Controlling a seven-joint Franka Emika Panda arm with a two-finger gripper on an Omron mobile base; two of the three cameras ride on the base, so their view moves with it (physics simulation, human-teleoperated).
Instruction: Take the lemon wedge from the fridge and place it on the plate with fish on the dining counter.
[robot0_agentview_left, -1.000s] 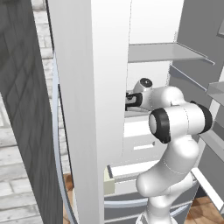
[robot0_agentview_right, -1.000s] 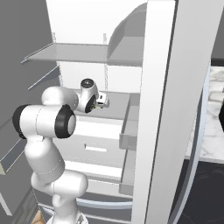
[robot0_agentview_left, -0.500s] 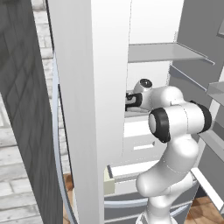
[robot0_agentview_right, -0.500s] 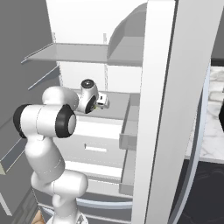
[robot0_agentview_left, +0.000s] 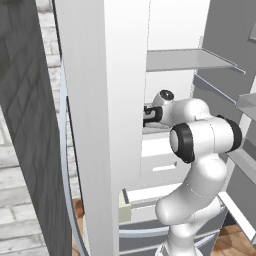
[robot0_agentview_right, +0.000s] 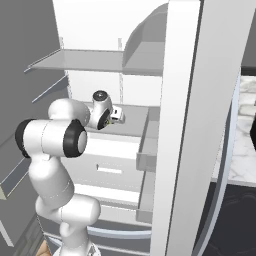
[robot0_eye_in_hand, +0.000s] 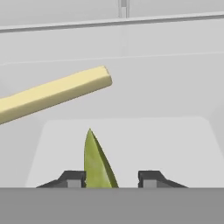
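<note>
In the left base view I saw my arm reaching into the open fridge (robot0_agentview_left: 175, 60), hand at a white shelf. In the right base view the gripper (robot0_agentview_right: 119, 116) pointed at 3 o'clock. In the hand view the wedge (robot0_eye_in_hand: 97, 162) stood between the half-open fingertips (robot0_eye_in_hand: 72, 178), touching the left one, its long axis toward 12; a firm hold I could not confirm. A pale stick (robot0_eye_in_hand: 52, 94) lay beyond.

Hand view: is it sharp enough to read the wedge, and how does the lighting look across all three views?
Hand view: sharp, flat light, the lemon wedge crisp between the gripper tips, a pale stick above it. Left base view: even, no glare on the fridge door edge. Right base view: soft shading under the shelf.
</note>
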